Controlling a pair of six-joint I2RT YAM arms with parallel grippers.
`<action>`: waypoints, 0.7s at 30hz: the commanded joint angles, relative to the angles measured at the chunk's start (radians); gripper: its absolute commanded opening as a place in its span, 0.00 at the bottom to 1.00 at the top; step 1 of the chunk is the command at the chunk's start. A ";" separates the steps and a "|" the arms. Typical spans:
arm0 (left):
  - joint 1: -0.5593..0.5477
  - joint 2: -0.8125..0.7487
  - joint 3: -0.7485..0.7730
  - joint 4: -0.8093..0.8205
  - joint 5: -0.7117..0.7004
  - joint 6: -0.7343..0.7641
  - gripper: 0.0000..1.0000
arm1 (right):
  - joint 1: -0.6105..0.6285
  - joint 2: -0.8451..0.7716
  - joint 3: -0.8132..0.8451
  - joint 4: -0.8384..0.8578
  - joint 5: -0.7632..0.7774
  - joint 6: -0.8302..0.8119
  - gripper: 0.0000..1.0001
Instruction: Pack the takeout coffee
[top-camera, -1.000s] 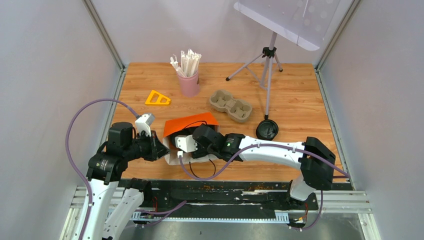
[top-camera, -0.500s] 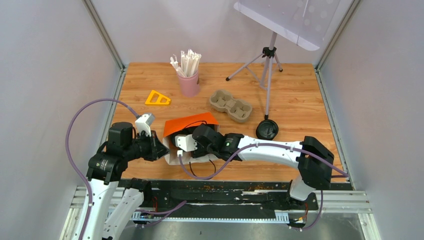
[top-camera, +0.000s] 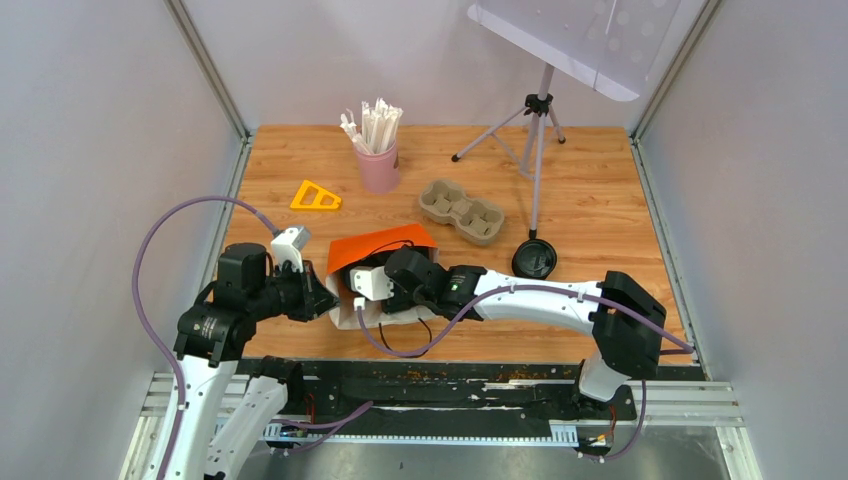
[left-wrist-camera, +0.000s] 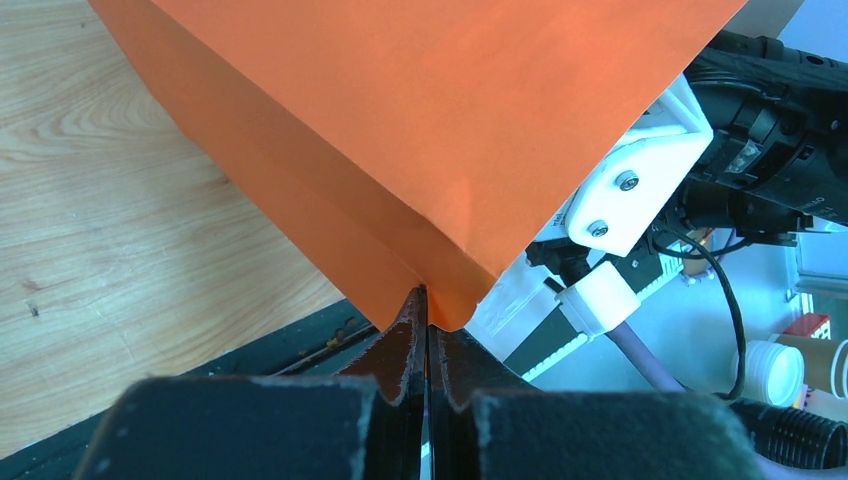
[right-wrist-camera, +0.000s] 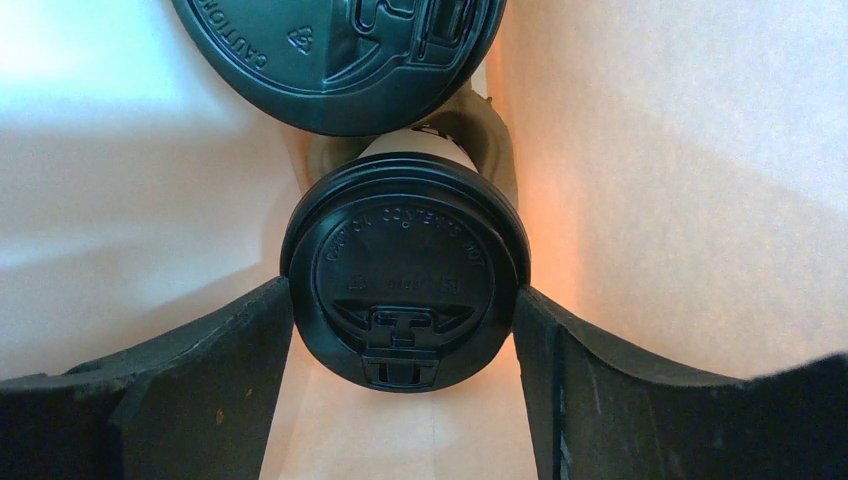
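Takeout coffee (right-wrist-camera: 405, 265) sits inside the orange paper bag (top-camera: 380, 248), which lies at the near side of the desk (top-camera: 600, 200). From the right wrist view I see one black-lidded cup between the fingers of the right tool (right-wrist-camera: 402, 300). They bear on the lid's rim from both sides, so I take that tool as clamped on the cup. A second black lid (right-wrist-camera: 340, 50) shows just beyond it, very close, though I cannot tell if they touch. The left tool (left-wrist-camera: 428, 310) is pinched together on a folded corner of the bag.

My guess is that the cup is light and thin-walled and would dent under a hard squeeze. The slick plastic lid could pop off if pulled. The firmest hold looks to be just under the lid, where the rolled rim braces the paper. If it is full, tipping it risks a leak at the sip hole.
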 joint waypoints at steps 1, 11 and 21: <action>0.000 0.008 0.008 0.011 0.011 0.020 0.02 | -0.017 0.018 -0.025 0.009 -0.014 0.030 0.68; 0.000 0.007 0.010 0.010 0.012 0.019 0.02 | -0.018 0.024 -0.022 0.017 -0.013 0.033 0.68; 0.000 0.006 0.012 0.010 0.010 0.017 0.02 | -0.019 0.014 -0.030 0.013 -0.010 0.045 0.68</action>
